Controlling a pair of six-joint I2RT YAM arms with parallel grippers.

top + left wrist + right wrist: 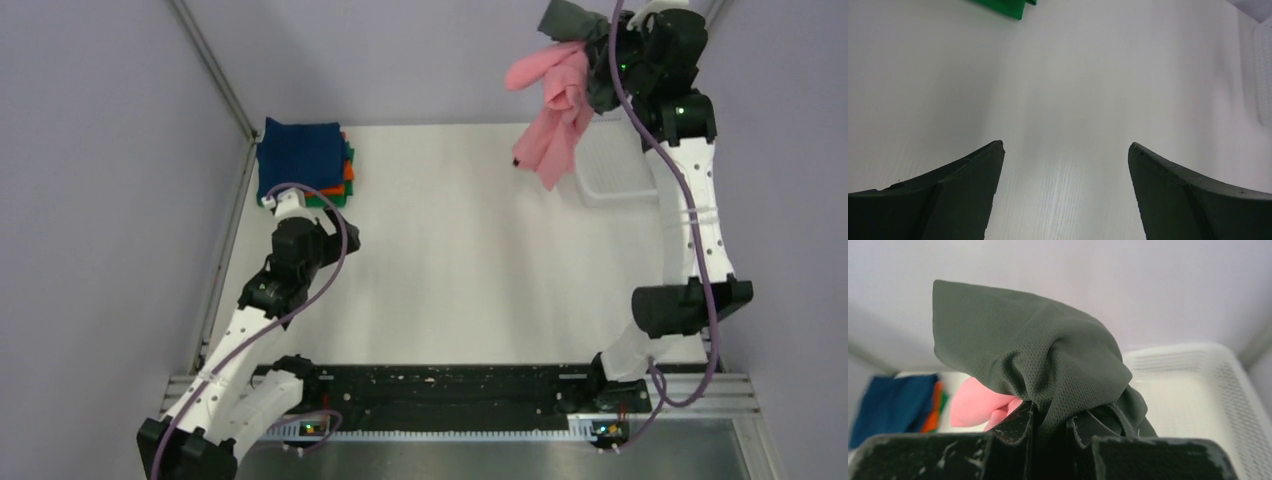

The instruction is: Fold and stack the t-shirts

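Observation:
A folded stack of t-shirts sits at the table's far left, navy blue (300, 155) on top with orange (348, 170) and green (328, 200) edges below. A green corner (1008, 7) shows in the left wrist view. My left gripper (1065, 150) is open and empty, low over bare table near the stack. My right gripper (1052, 422) is raised high at the far right, shut on the dark charcoal grey t-shirt (1048, 355). A pink t-shirt (555, 110) hangs with the grey one (580, 25) and dangles above the table; whether the jaws pinch it too is hidden.
A white plastic mesh basket (612, 170) stands at the far right under the raised arm; it also shows in the right wrist view (1218, 390). Grey walls and metal frame rails bound the white table (450, 260).

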